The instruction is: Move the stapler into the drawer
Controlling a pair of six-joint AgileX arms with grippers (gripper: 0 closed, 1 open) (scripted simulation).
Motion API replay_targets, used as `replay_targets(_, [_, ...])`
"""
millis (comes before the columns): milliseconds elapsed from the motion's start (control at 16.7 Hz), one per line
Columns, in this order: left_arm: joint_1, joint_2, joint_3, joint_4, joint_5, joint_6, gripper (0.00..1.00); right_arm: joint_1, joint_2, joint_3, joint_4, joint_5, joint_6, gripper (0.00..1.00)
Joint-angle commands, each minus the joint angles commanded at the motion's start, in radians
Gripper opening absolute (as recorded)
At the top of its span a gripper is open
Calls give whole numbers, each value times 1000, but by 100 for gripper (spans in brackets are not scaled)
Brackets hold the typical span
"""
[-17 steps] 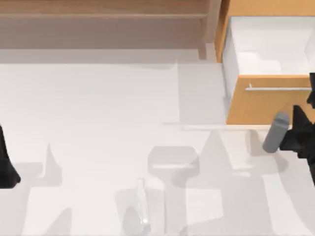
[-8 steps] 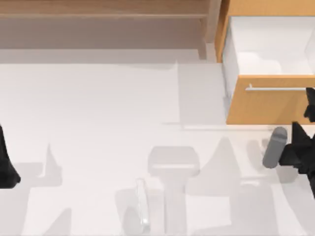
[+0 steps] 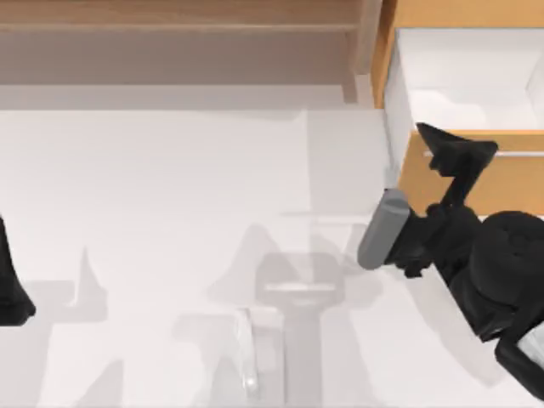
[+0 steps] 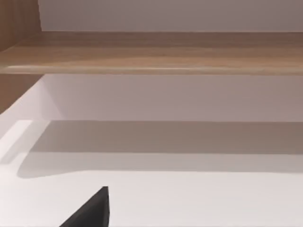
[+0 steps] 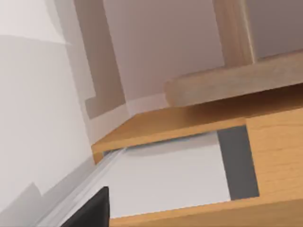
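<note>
my right gripper (image 3: 455,153) is hanging over the front of the open drawer (image 3: 450,183) at the tabletop's far right corner; i cannot tell how it is set. the stapler (image 3: 246,357) is lying near the front edge. my left arm (image 3: 10,285) is sitting parked at the left edge.

Surface: white table (image 3: 170,187), crossed by soft grey shadows | Furniture: brown wooden open shelf (image 3: 178,17) ran along the far edge, its upright post (image 3: 367,38) stood at the right end | Backdrop: pale wall (image 4: 165,14) behind the shelf board | Light: even, diffuse
</note>
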Motion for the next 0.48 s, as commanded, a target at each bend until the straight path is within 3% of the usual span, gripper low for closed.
replay_targets(480, [0, 0, 0, 0, 0, 0, 100, 221, 14, 430, -816, -62, 629, 100])
